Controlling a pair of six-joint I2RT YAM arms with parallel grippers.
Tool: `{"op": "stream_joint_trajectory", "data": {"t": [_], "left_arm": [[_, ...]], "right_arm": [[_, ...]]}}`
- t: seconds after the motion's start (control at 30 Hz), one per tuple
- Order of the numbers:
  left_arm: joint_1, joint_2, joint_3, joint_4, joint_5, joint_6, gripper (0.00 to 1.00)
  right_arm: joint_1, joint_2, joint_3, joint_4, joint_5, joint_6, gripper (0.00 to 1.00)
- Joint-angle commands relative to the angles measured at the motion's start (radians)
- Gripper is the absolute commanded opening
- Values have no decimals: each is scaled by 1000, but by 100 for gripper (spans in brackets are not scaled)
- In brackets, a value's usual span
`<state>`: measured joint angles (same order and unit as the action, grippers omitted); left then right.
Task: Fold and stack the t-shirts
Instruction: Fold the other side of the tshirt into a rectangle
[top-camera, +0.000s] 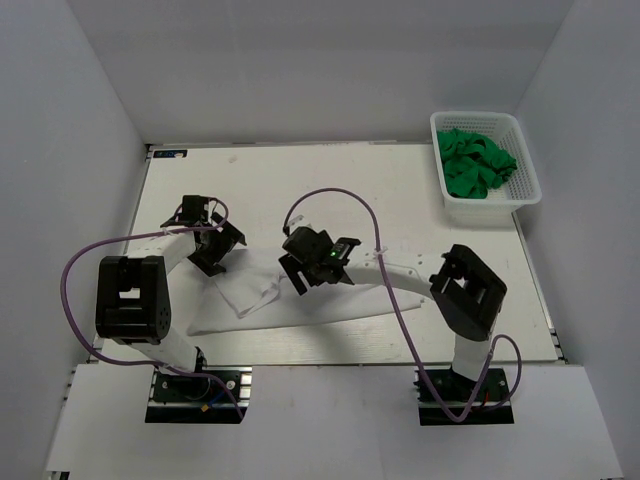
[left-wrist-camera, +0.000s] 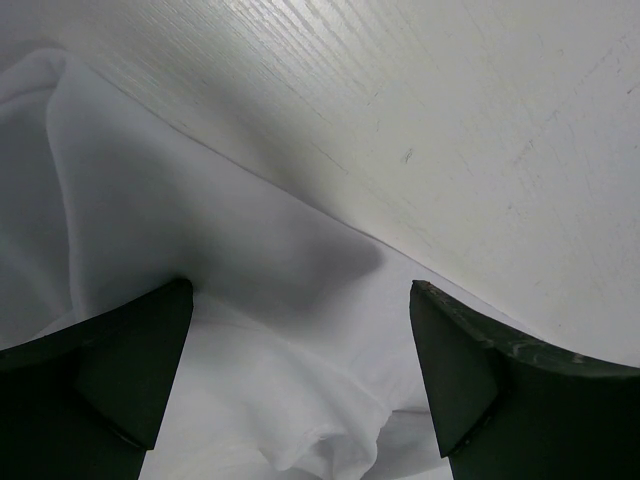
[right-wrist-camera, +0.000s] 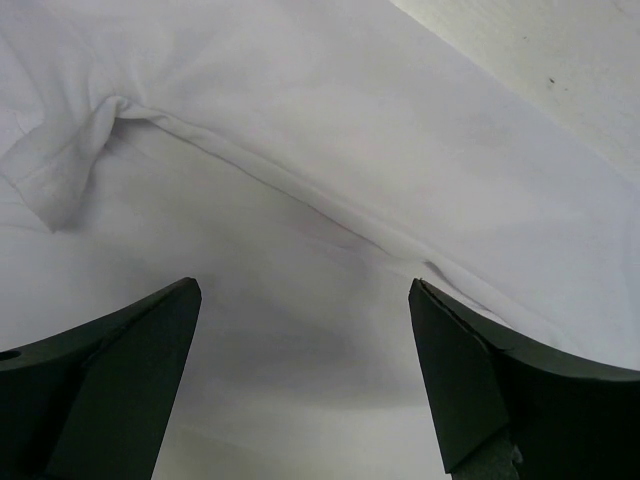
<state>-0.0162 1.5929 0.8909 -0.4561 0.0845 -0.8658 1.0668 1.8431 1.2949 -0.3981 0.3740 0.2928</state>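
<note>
A white t-shirt (top-camera: 300, 300) lies partly folded and rumpled on the table in front of the arms. My left gripper (top-camera: 212, 262) is open just above its left part; the cloth (left-wrist-camera: 250, 330) bunches between the fingers with nothing held. My right gripper (top-camera: 297, 277) is open over the shirt's middle, above a fold and seam (right-wrist-camera: 300, 190). Green t-shirts (top-camera: 476, 164) lie crumpled in the basket at the back right.
A white lattice basket (top-camera: 529, 185) stands at the table's far right corner. The white table (top-camera: 300, 180) runs to grey walls at the back and sides. Purple cables loop from both arms over the table.
</note>
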Motion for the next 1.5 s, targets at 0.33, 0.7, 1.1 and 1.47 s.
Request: {"op": "stream_joint_trajectory", "data": {"t": [0.33,0.7,1.1,1.47], "left_arm": [[-7,-16,-7,-32,-71,37,100],[-7,-25,2,-62,-94,37,100],[-7,-44,20,-62,-103,69,100],[-16,-166,195,-179,-48,110,100]], "right_arm": [[1,114,288,71,-185,-33,90],[-10,197,204,71,-81,-81,90],[-7,174,141,77,-64,-86,90],[-63,-28,214,58,-147,2,90]]}}
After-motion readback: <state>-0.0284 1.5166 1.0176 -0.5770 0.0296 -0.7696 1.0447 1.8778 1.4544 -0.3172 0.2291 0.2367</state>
